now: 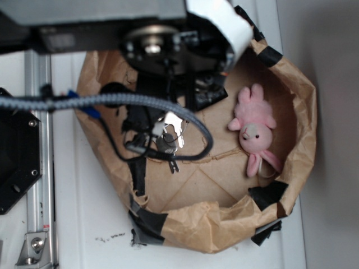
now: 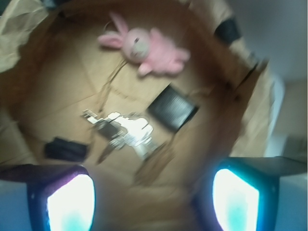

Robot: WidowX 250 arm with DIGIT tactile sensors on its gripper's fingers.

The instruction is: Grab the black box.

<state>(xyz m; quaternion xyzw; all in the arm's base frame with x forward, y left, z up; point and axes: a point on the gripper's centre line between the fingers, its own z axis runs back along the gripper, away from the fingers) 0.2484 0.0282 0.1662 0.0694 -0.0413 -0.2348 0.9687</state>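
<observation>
The black box [image 2: 172, 108], small, flat and square, lies on the floor of a brown paper bag, just below and right of a pink plush bunny [image 2: 144, 45]. In the exterior view the black box [image 1: 210, 94] is partly covered by my arm. My gripper [image 2: 153, 202] hovers above the bag floor. It is open, its two fingers [image 2: 71, 204] wide apart with nothing between them. The box lies well ahead of the fingertips. The wrist view is blurred.
A bunch of keys [image 2: 125, 130] lies in the middle of the bag, with a small black object [image 2: 65, 148] left of it. The crumpled bag wall [image 1: 224, 224] rings everything. A black hexagonal plate [image 1: 17, 162] and a metal rail [image 1: 36, 185] stand left of the bag.
</observation>
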